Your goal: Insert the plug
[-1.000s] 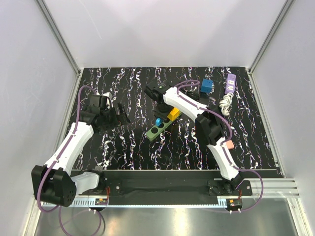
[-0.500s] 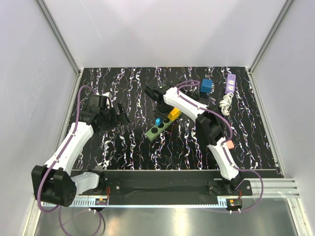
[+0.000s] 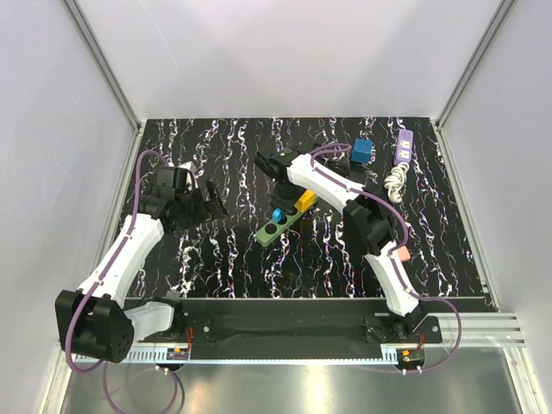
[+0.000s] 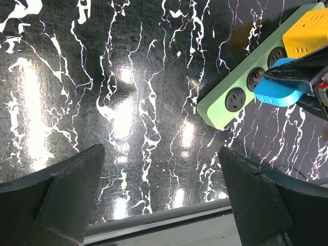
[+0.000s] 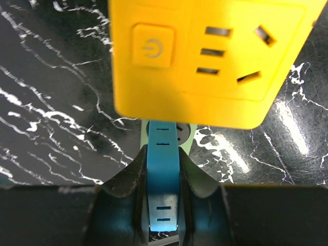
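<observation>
A green power strip (image 3: 283, 223) lies on the black marbled table, with a yellow adapter cube (image 3: 304, 201) plugged in at its far end. My right gripper (image 3: 278, 210) is shut on a light blue plug (image 5: 162, 174) and holds it over the strip's middle socket, next to the yellow cube (image 5: 205, 56). The left wrist view shows the blue plug (image 4: 279, 87) at the strip (image 4: 241, 92), with an empty socket (image 4: 235, 99) at the near end. My left gripper (image 3: 211, 197) is open and empty, to the left of the strip.
A blue adapter (image 3: 362, 151) and a purple power strip (image 3: 402, 147) with a coiled white cable (image 3: 395, 181) lie at the back right. A metal frame edges the table (image 3: 216, 259). White walls stand on three sides.
</observation>
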`<state>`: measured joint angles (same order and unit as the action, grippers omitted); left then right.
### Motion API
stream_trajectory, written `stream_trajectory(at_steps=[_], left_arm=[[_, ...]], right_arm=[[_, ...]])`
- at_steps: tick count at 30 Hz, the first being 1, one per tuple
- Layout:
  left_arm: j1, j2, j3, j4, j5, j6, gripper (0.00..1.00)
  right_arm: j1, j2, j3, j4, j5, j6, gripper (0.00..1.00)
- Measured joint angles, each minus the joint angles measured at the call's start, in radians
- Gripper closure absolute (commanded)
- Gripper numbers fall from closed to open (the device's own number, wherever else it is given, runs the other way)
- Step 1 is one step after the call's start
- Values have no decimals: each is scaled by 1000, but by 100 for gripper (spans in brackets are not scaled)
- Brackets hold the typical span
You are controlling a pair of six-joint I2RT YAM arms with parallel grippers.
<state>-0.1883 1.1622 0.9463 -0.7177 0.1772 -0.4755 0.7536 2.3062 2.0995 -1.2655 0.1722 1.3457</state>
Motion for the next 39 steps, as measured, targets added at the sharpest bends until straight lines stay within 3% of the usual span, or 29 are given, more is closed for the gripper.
stream_trajectory(at_steps=[39], left_arm=[[7,0,0,0,-3,0,1]], right_arm=[[-1,9,5,-10,0,41,100]])
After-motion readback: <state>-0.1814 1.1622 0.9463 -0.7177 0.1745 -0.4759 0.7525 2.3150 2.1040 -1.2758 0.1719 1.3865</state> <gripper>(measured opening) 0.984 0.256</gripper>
